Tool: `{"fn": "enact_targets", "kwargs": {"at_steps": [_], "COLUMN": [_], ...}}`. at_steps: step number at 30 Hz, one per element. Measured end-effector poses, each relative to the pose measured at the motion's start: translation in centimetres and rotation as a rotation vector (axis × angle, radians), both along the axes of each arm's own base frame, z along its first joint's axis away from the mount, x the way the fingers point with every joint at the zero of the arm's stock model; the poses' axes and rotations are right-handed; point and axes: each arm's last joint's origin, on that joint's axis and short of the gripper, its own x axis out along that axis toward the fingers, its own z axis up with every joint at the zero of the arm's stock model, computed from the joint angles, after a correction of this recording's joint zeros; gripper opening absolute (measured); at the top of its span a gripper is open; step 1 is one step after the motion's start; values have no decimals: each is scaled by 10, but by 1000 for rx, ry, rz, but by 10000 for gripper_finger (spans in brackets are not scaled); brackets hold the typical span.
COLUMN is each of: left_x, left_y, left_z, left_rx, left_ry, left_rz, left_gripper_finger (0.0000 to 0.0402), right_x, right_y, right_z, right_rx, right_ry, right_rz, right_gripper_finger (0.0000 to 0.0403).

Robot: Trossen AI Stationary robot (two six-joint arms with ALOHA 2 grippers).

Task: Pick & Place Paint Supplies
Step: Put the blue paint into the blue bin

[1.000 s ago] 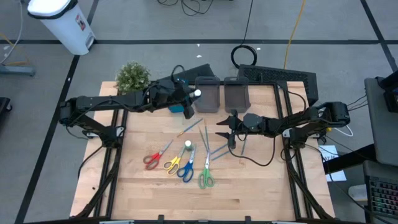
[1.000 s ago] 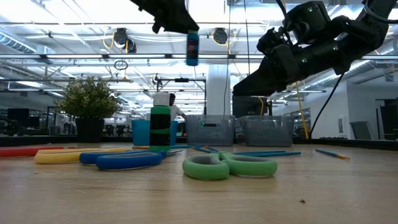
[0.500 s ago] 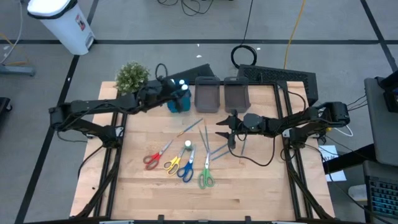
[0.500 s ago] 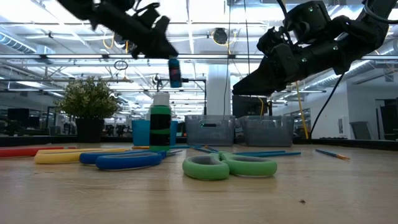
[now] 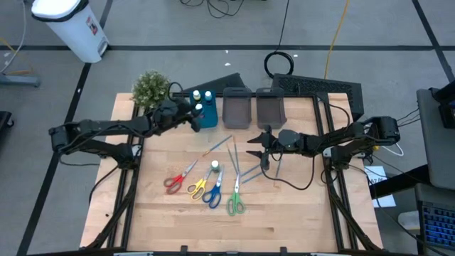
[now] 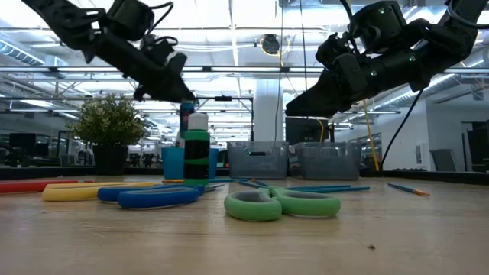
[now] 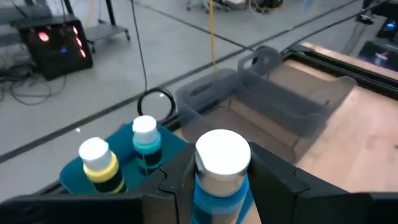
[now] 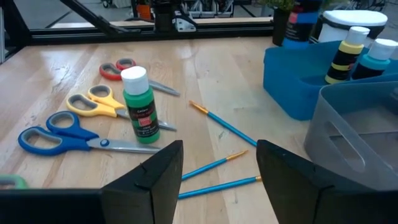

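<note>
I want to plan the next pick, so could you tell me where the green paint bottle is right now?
The green paint bottle stands upright mid-table in the high view, between the yellow scissors and the blue scissors, left of the right gripper.

You cannot see the lower body of the blue bottle (image 7: pixel 219 180) in the left gripper (image 7: pixel 214 186), which the left wrist view's edge cuts off, and in the low view the green bottle (image 6: pixel 196 149) hides the middle of the blue bin (image 6: pixel 173 162) behind it.
</note>
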Motion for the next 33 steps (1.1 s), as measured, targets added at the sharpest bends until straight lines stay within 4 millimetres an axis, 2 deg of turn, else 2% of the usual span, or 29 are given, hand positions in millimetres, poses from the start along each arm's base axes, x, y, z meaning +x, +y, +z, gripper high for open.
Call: {"fn": "enact_targets", "kwargs": {"at_steps": [5, 13, 18, 26, 33], "left_x": [-8, -17, -21, -22, -18], "left_y": [-1, -5, -7, -8, -6], "left_z": [-16, -34, -41, -45, -55], "left_rx": [-7, 25, 35, 32, 17], "left_ry": [46, 48, 35, 40, 76], "left_rz": [54, 97, 92, 64, 60], "left_gripper_finger": [125, 133, 126, 137, 127], "right_x": [0, 0, 0, 0, 1], "right_y": [0, 0, 0, 0, 0], "right_z": [0, 1, 1, 1, 2], "right_rx": [0, -1, -1, -5, -5], "right_ry": [1, -6, -7, -13, -20], "right_rz": [0, 0, 1, 1, 1], "right_gripper_finger": [196, 196, 196, 196, 196]}}
